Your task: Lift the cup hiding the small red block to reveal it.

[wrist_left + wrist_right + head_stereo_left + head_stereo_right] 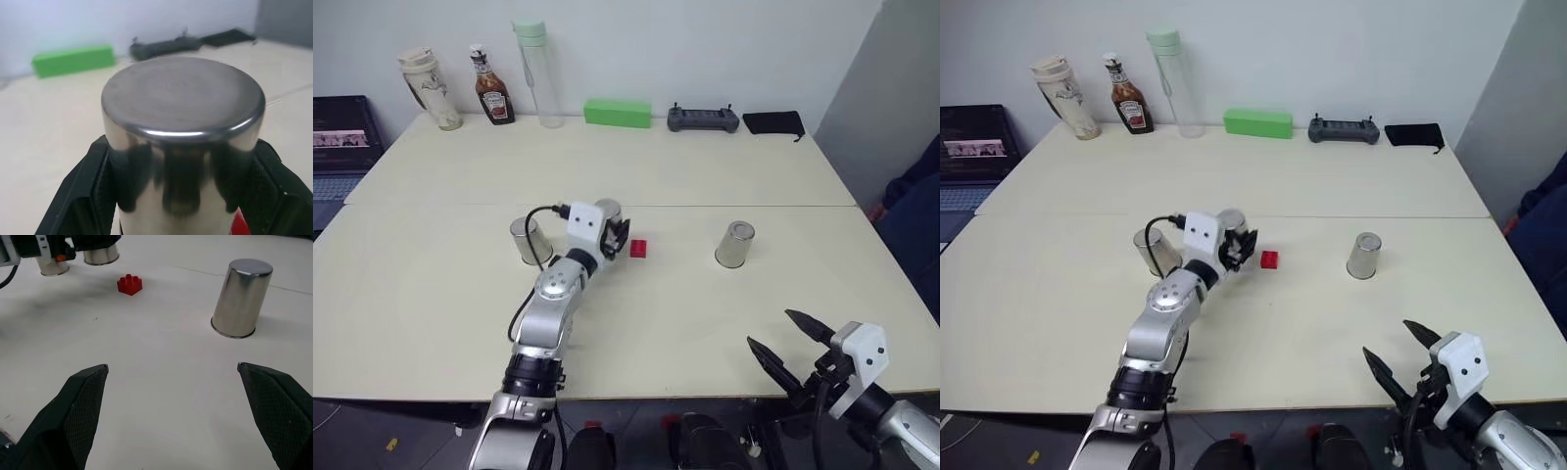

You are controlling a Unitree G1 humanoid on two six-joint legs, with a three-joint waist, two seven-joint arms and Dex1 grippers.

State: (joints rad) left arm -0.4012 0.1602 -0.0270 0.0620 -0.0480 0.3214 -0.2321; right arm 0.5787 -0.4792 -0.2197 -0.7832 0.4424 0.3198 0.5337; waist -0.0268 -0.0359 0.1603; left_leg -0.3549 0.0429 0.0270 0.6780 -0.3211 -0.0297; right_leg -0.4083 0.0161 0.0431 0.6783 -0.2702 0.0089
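My left gripper (pixel 613 229) is shut on a shiny silver cup (pixel 183 112), its black fingers (pixel 88 191) pressed on both sides. That cup (pixel 608 213) hangs a little above the middle of the table, upside down. The small red block (pixel 638 248) lies uncovered on the table just to its right and also appears in the right wrist view (pixel 129 284). Two more silver cups stand upside down on the table, one at the left (pixel 529 240) and one at the right (pixel 735 244). My right gripper (pixel 790 351) is open near the front edge, holding nothing.
Along the table's back edge stand a beige tumbler (pixel 432 90), a ketchup bottle (pixel 492 88), a tall clear bottle (pixel 537 74), a green box (pixel 618 113), a grey controller (pixel 703 118) and a black pouch (pixel 773 122). A laptop (pixel 340 137) sits at the far left.
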